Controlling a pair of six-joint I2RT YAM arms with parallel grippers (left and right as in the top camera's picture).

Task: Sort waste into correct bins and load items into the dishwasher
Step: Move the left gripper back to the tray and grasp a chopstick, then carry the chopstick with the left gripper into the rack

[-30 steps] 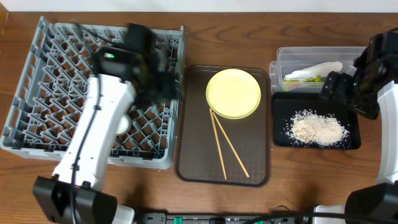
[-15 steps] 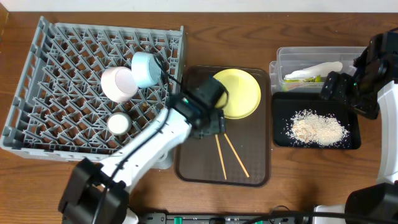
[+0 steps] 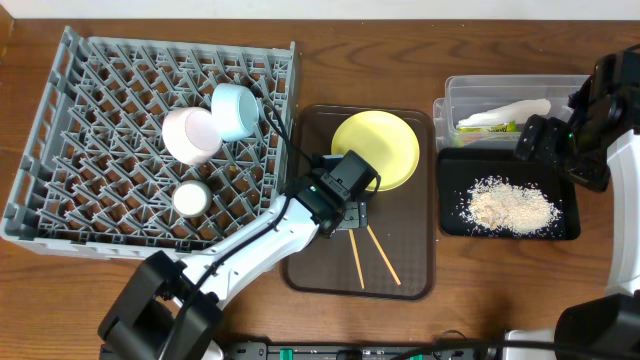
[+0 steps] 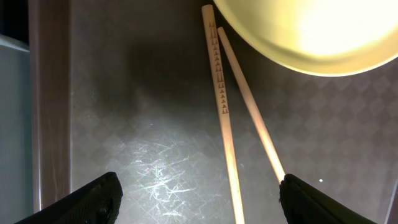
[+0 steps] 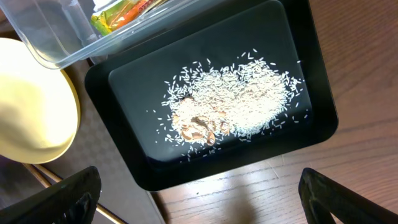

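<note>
Left claw point(image 4: 200, 190): wide open, nothing between the fingers. It hangs over the brown tray point(image 3: 310, 260) near the tray's middle, pointing down at a slight tilt.

Chopsticks point(image 4: 222, 109): flat on the tray directly below the claw. They nearly meet at the tray's far end beside the yellow plate point(image 3: 385, 145) and spread apart toward its near end. I cannot tell whether the tips sit under the plate rim.

Step in hand, as I judge it: pick up the chopsticks for the dish rack point(image 3: 60, 150), left of the tray.
- The fingers already stand either side of the left stick, but the right finger is over the other one. Keep that wrist angle.
- Shift toward the plate end, where the gap is narrow, but stay clear of the rim.
- Go down until the fingertips meet the tray surface; the sticks are thin and low.
- Close slowly to gather both.

Left arm pose: stretched from the near side of the worktop point(image 3: 480, 290), crossing the tray's left rim.

Right claw point(image 5: 199, 202): open and empty, hovering over the black tray point(image 5: 311, 74) of rice crumbs point(image 5: 239, 102), right of the brown tray.
</note>
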